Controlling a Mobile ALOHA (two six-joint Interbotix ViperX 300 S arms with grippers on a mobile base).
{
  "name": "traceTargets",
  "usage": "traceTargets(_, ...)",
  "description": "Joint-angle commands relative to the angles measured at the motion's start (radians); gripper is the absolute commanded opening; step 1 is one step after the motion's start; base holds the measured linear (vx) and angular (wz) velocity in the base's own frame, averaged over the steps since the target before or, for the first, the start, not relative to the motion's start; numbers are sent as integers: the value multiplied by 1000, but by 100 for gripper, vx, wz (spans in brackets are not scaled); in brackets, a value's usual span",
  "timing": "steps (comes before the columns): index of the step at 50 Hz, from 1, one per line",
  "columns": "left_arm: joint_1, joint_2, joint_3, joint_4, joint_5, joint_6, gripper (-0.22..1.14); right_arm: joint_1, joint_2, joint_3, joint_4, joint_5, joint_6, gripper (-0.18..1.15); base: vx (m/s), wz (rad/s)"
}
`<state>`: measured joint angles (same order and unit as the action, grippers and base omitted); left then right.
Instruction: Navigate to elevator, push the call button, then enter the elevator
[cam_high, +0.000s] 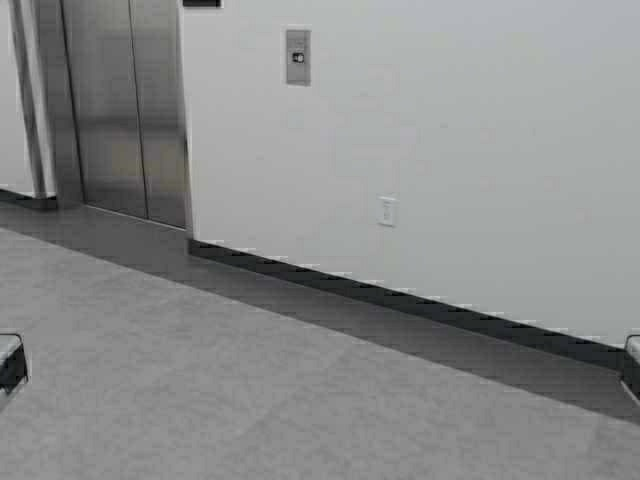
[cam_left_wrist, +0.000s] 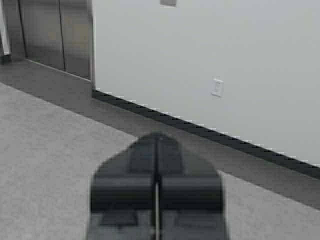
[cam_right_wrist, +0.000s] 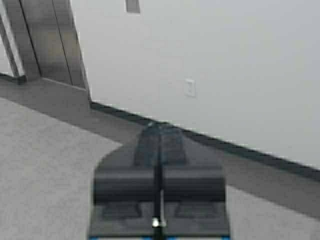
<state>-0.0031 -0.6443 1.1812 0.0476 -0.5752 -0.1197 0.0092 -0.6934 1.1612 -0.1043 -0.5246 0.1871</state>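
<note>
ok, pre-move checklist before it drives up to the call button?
1. Elevator doors: shut, centre seam closed. Ok, expected before the call.
2. Call button in sight: yes, on the wall right of the doors, above the white outlet plate. Ok.
3. Floor between robot and wall: no obstacle visible. Ok.
4. Left gripper: shut, held high, touching nothing. Ok.
5. Right gripper: shut, touching nothing. Ok.
6. Within reach of the button: wall looks well beyond both arms. Not ok, drive closer first.
</note>
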Motion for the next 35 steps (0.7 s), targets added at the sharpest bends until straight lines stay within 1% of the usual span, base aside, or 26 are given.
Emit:
traceTargets(1, 2, 8, -14, 3, -9, -2, 3, 2, -41, 9, -2, -5, -6, 5, 68, 7)
traceTargets(11, 0, 14, -12, 3, -15, -2, 3, 2, -46, 8, -2, -5, -18, 5, 69, 9)
traceTargets(20, 0, -23, -12, 3, -26, 2, 3, 2, -57, -5, -2, -5, -20, 5, 67, 2)
traceTargets(35, 0, -15, 17, 0, -26, 8, 3, 2, -67, 3, -2, -5, -28, 5, 70, -6)
